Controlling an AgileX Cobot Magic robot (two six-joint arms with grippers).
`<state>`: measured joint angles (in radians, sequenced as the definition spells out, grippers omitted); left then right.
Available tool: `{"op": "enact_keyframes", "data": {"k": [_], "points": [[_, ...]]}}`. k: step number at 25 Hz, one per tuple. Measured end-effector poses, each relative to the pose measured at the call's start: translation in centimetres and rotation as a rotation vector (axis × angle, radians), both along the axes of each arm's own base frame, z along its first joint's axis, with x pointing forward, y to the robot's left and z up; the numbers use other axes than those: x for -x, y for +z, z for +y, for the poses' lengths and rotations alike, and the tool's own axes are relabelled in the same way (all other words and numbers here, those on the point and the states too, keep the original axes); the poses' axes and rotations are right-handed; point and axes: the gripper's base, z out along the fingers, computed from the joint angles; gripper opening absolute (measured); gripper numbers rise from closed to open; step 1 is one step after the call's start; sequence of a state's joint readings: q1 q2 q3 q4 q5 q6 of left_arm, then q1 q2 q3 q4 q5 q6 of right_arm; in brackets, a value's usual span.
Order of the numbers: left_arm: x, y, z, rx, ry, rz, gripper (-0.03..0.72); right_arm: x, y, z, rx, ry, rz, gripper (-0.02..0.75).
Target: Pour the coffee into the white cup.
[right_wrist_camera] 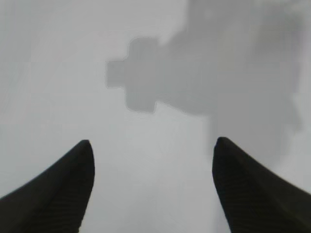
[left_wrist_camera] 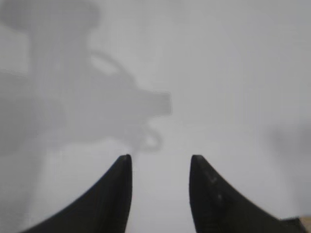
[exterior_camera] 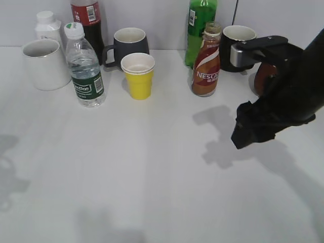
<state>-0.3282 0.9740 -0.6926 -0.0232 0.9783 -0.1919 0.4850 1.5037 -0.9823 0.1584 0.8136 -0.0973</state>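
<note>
The brown Nescafe coffee bottle (exterior_camera: 206,63) stands upright at the back, right of centre. The white cup (exterior_camera: 43,63) stands at the back left. My right gripper (exterior_camera: 244,135) hangs over the table, in front and to the right of the coffee bottle and apart from it. In the right wrist view its jaws (right_wrist_camera: 153,143) are wide open and empty over bare table. My left gripper (left_wrist_camera: 160,158) is open and empty over bare table. The left arm is out of the exterior view, and only its shadow shows at the left edge.
A water bottle (exterior_camera: 85,68), a yellow paper cup (exterior_camera: 138,76), a dark grey mug (exterior_camera: 129,45), a cola bottle (exterior_camera: 88,17), a green bottle (exterior_camera: 200,28), a black mug (exterior_camera: 238,43) and a small white bottle (exterior_camera: 47,25) line the back of the white table (exterior_camera: 152,167).
</note>
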Motion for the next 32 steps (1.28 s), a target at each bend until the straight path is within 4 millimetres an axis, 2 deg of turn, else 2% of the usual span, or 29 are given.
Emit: {"op": "enact_keyframes", "data": {"k": [4,8,15,19,26,30,32], "points": [[1.0,1.5,0.1,0.01,0.0,0.033,0.305,0.7,0.1,-0.4,0.04,0.004,0.064,0.589],[2.6,2.2,0.7,-0.002,-0.011,0.072,0.305,2.0,0.9,-1.2,0.076,-0.026,0.128,0.589],[6.6,4.7,1.9,0.066,-0.049,-0.124,0.306,5.6,5.2,-3.2,0.05,-0.106,0.115,0.589],[9.1,5.8,2.8,0.098,-0.052,-0.251,0.306,8.4,8.6,-5.1,0.015,-0.143,-0.012,0.589],[12.5,6.5,4.4,0.095,-0.041,-0.438,0.306,14.3,13.6,-9.6,-0.068,-0.221,-0.356,0.589],[13.4,5.7,5.0,0.08,-0.033,-0.473,0.31,16.7,14.5,-11.5,-0.096,-0.247,-0.512,0.589],[13.4,4.7,5.0,0.071,-0.034,-0.452,0.334,17.6,13.6,-12.0,-0.103,-0.248,-0.539,0.589]]}}
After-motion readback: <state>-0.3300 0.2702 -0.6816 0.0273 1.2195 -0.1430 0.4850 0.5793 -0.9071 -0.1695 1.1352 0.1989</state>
